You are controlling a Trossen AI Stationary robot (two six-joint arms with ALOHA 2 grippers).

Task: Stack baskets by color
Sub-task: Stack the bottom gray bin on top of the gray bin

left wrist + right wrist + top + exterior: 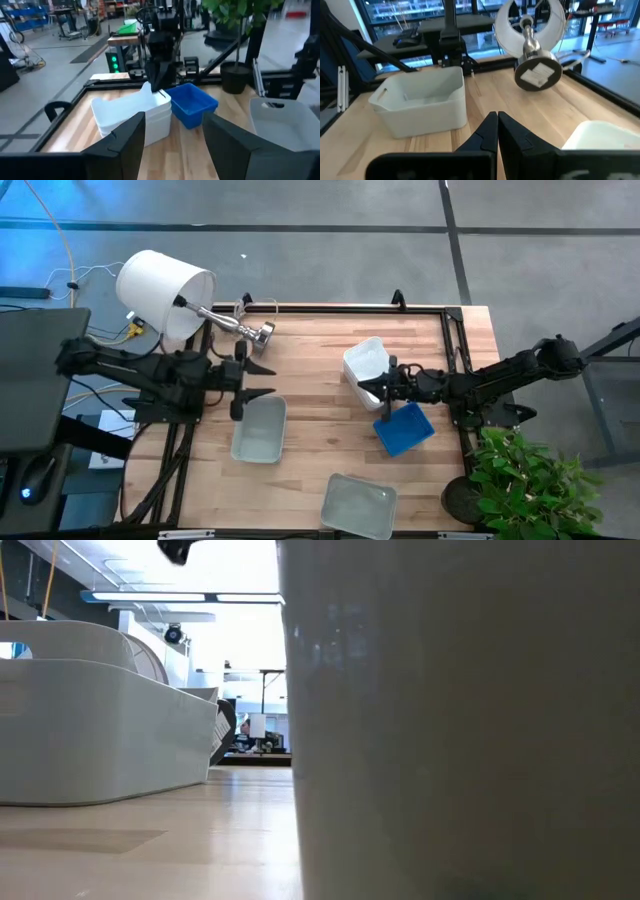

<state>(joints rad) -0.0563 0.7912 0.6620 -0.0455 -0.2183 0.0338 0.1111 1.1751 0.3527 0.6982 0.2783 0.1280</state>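
Observation:
A stack of white baskets (367,365) (132,112) stands on the table right of centre, with a blue basket (404,428) (192,102) just nearer. My right gripper (385,392) (497,127) is shut, and its tips are over the white stack. One pale grey basket (260,428) (420,105) rests on its base left of centre. A second grey basket (358,505) sits at the near edge. My left gripper (268,380) (175,140) is open above the table, just beyond the first grey basket, with nothing between its fingers. My right gripper's shut fingertips (161,87) point nearly level beside the raised rim corner (148,91) of the white stack. I cannot tell whether they touch it.
A table lamp lies on its side at the far left, its white shade (160,290) over the table edge and its metal base (262,332) (537,72) on the wood. A potted plant (530,480) stands off the near right corner. In the low view a basket wall (460,720) blocks the right half.

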